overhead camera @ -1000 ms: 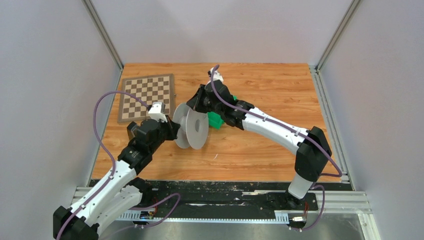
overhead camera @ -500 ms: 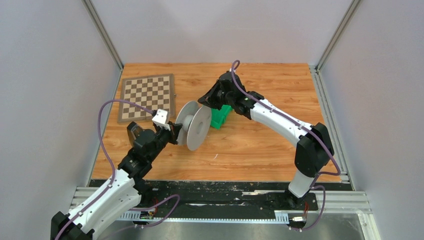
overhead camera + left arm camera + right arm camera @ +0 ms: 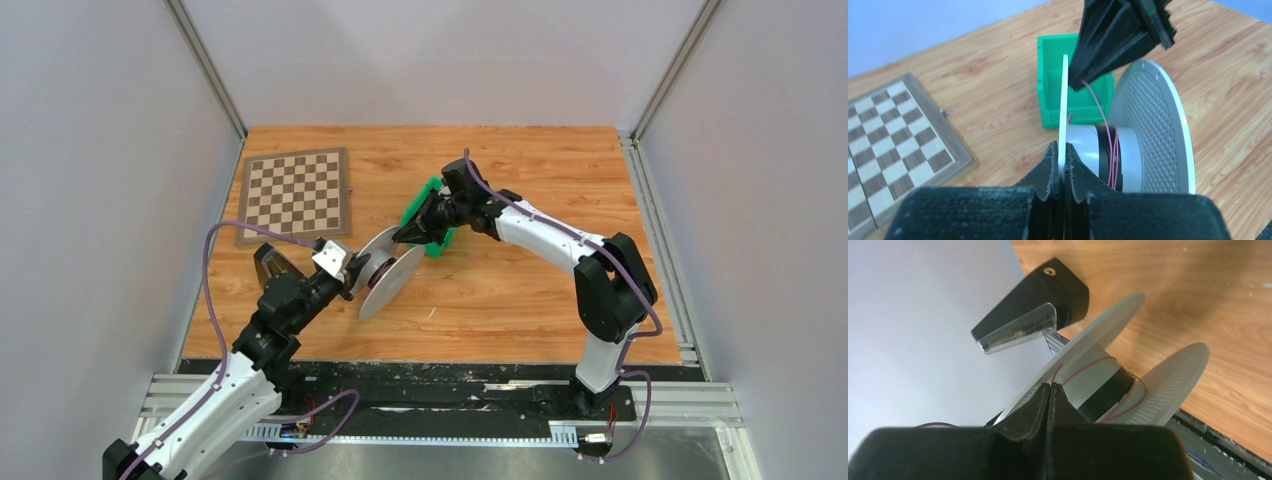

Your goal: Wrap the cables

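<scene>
The pale grey two-disc spool [image 3: 385,270] is held tilted above the table's middle. My left gripper [image 3: 355,272] is shut on the rim of its near disc [image 3: 1064,115], one finger on each face. A thin pink strand of cable [image 3: 1110,142] makes a few loose turns round the hub. My right gripper [image 3: 403,236] is just above the spool's far edge, shut on the cable's free end [image 3: 1083,365], which runs from its fingertips [image 3: 1049,387] to the hub. The second, perforated disc [image 3: 1153,135] stands clear to the right.
A green open bin [image 3: 438,244] sits on the wooden table right behind the spool, partly under the right wrist. A chessboard [image 3: 297,192] lies at the far left. Grey walls close in both sides.
The spool has tipped from upright to slanted with the left gripper. The right gripper has swung down from behind the spool to its top edge.
</scene>
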